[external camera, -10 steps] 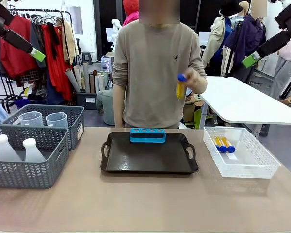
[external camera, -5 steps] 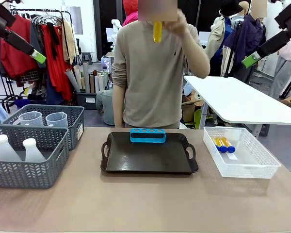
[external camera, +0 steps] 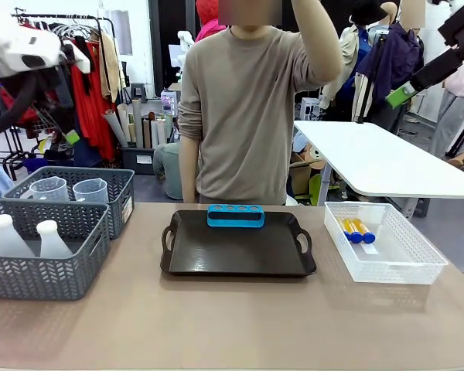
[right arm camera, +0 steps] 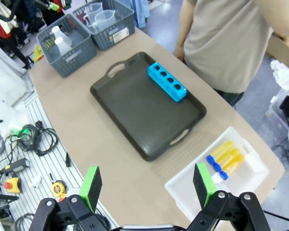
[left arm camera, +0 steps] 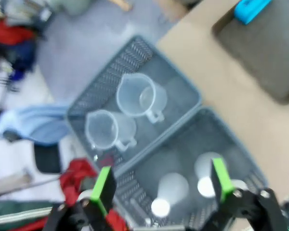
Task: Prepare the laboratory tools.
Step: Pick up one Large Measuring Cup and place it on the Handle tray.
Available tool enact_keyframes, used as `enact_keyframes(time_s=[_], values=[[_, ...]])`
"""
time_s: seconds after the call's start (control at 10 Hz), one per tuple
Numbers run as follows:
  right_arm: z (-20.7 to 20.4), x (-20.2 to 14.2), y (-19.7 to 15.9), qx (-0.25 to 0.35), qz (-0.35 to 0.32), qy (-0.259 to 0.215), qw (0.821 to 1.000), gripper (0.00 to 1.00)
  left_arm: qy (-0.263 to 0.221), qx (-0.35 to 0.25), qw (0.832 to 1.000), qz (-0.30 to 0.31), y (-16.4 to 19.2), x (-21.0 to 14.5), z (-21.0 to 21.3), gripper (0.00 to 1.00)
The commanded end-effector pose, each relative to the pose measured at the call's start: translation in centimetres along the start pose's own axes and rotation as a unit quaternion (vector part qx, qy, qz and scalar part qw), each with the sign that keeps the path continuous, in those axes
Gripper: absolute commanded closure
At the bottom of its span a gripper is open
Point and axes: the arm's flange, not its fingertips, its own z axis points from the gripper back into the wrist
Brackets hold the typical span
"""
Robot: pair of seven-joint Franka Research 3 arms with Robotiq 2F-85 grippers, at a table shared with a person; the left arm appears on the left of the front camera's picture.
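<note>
Yellow tubes with blue caps (external camera: 356, 229) (right arm camera: 225, 157) lie in the white mesh basket (external camera: 417, 263). Two clear handled beakers (external camera: 90, 189) (left arm camera: 140, 96) stand in the rear grey basket. Two white conical flasks (external camera: 50, 239) (left arm camera: 171, 190) stand in the front grey basket. My left gripper (external camera: 71, 133) (left arm camera: 162, 185) is blurred at the upper left, high over these baskets. It is open, with nothing between its fingers. High at the upper right, my right gripper (external camera: 402, 94) (right arm camera: 147, 185) is open and holds nothing. The person's raised hand is cut off by the picture's top edge.
A black tray (external camera: 238, 246) (right arm camera: 135, 110) sits mid-table with a blue tube rack (external camera: 236, 216) (right arm camera: 167, 82) at its far edge. The two grey baskets (external camera: 31, 270) (left arm camera: 183, 91) fill the table's left end. A person stands behind the tray.
The person's hand has lifted a yellow tube from chest height up out of the picture. My left arm has swung and now looks blurred. The right arm has stayed still.
</note>
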Motion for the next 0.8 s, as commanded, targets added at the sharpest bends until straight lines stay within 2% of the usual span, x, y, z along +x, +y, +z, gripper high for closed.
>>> enact_keyframes(time_s=[0.0, 0.1, 0.2, 0.6, 0.7], values=[[0.1, 0.2, 0.1, 0.002, -0.004, -0.004, 1.0, 0.0, 0.048, 0.02, 0.998, 0.045, 0.3, 0.6, -1.3, 0.0], [0.1, 0.2, 0.1, 0.002, -0.004, -0.004, 1.0, 0.0, 0.027, 0.018, 0.998, 0.056, 0.5, 0.7, -1.7, 0.0], [0.1, 0.2, 0.1, 0.002, -0.004, -0.004, 1.0, 0.0, 0.029, 0.013, 0.999, 0.022, 0.2, -0.2, -1.5, 0.0], [0.1, 0.2, 0.1, 0.002, -0.004, -0.004, 1.0, 0.0, 0.032, 0.015, 0.999, 0.033, 0.0, 0.2, -2.0, 0.0], [0.1, 0.2, 0.1, 0.002, -0.004, -0.004, 1.0, 0.0, 0.08, 0.023, 0.994, 0.073, 0.4, 1.2, -3.4, 0.0]])
